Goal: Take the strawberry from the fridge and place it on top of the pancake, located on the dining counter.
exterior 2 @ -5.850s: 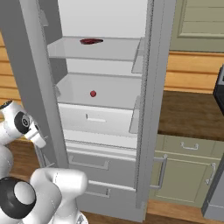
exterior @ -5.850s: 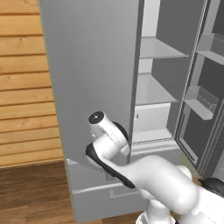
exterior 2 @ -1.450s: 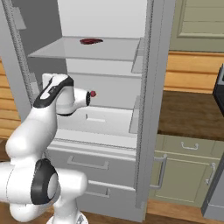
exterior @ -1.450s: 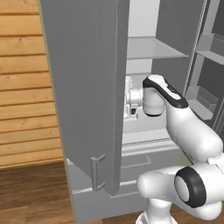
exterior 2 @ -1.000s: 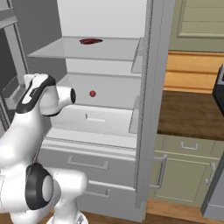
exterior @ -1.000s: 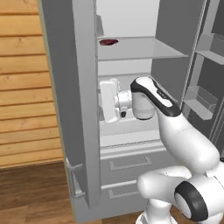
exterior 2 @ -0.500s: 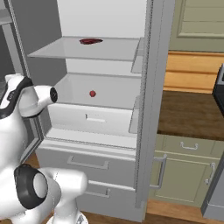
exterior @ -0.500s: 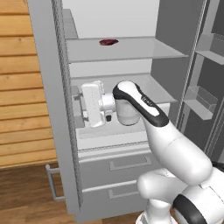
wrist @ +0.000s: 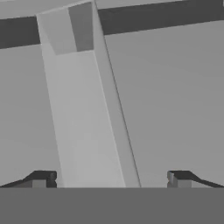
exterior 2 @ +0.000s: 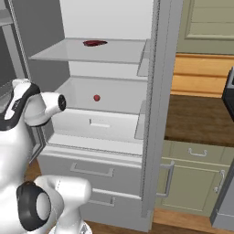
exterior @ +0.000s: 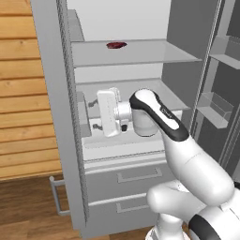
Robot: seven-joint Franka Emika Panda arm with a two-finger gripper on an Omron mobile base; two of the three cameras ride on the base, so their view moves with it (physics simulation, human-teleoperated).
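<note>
The fridge [exterior: 51, 93] stands with both upper doors swung open. The strawberry [exterior 2: 96, 98], a tiny dark red lump, lies around the centre of the middle shelf [exterior 2: 107, 93]. My gripper [exterior: 93, 115] is open and holds nothing. It points left at the inner face of the left door, beside a door bin [exterior: 82, 114]. In the hand view the gripper [wrist: 111, 181] has its fingertips [wrist: 43, 178] spread wide, facing the pale grey door panel. My arm hides the strawberry in the left base view. The pancake and the dining counter are out of view.
A flat dark red item [exterior: 116, 45] lies on the upper glass shelf. The right door [exterior: 220, 98] with its bins stands open. Fridge drawers [exterior 2: 91, 171] are below. Green cabinets [exterior 2: 192, 183] under a dark worktop stand to the right, and a wooden wall [exterior: 21, 93] to the left.
The left fridge door has swung from partly open to wide open. My hand has moved from the front of the door round to its inner face.
</note>
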